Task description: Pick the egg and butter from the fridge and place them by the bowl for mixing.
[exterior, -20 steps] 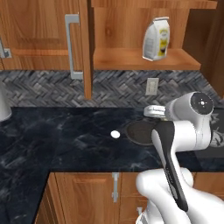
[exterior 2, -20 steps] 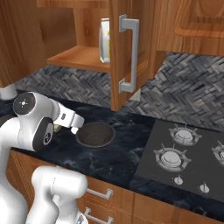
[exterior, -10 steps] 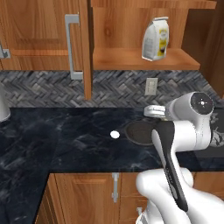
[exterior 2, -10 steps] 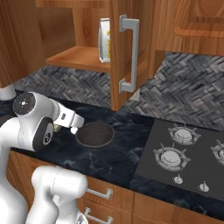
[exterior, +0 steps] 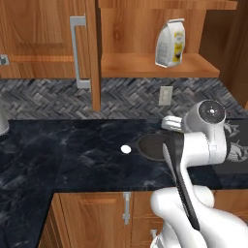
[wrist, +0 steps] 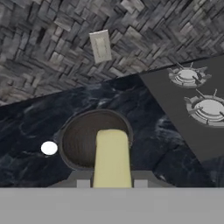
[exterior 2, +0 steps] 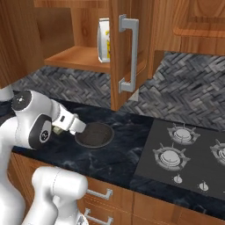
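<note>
The egg (exterior: 126, 149) (wrist: 49, 148), small and white, lies on the dark marble counter just left of the bowl (exterior: 152, 145) (exterior 2: 93, 134) (wrist: 78, 140). My gripper (wrist: 112, 183) (exterior 2: 59, 128) is shut on the butter (wrist: 112, 157), a pale yellow stick. In the hand view the butter points out over the bowl's near rim. The right base view has the hand low at the bowl's left side, a little above the counter. The fridge is out of view.
A black stove (exterior 2: 184, 149) (wrist: 197, 100) lies to the right of the bowl. Above the counter is an open cabinet door (exterior 2: 125, 52) (exterior: 89, 53) and a shelf holding a white and yellow bag (exterior: 169, 42). A wall outlet (wrist: 100, 46) sits behind the bowl.
</note>
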### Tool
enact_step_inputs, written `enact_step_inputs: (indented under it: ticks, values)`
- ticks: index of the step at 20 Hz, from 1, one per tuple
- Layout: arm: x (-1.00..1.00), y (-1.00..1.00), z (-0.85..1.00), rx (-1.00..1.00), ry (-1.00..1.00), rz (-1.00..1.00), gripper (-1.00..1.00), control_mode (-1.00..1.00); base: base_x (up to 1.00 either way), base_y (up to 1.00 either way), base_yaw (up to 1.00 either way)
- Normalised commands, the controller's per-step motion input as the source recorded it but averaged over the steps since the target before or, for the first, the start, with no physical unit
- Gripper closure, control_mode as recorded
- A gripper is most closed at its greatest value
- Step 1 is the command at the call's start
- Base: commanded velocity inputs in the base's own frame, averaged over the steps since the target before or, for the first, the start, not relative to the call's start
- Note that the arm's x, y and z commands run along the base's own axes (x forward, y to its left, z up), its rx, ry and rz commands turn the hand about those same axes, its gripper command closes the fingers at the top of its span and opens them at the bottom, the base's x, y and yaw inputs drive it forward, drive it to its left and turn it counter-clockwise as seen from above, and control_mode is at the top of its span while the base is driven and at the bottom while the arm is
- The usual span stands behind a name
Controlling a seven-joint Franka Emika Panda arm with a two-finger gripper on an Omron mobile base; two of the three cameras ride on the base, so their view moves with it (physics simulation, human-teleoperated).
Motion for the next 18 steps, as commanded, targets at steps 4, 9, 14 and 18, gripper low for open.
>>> enact_step_inputs:
  ticks: [4, 9, 14, 18]
  values:
    - [0.09, -0.29, -0.24, 0.00, 0.12, -0.32, 1.00, -1.00, 0.00, 0.00, 0.00]
    - [0.04, -0.33, -0.30, 0.01, 0.09, -0.10, 1.00, -1.00, 0.00, 0.00, 0.00]
    - [0.10, -0.37, -0.43, 0.03, 0.10, -0.03, 1.00, -1.00, 0.00, 0.00, 0.00]
    - [0.06, -0.31, -0.47, 0.05, 0.12, -0.05, 1.00, -1.00, 0.00, 0.00, 0.00]
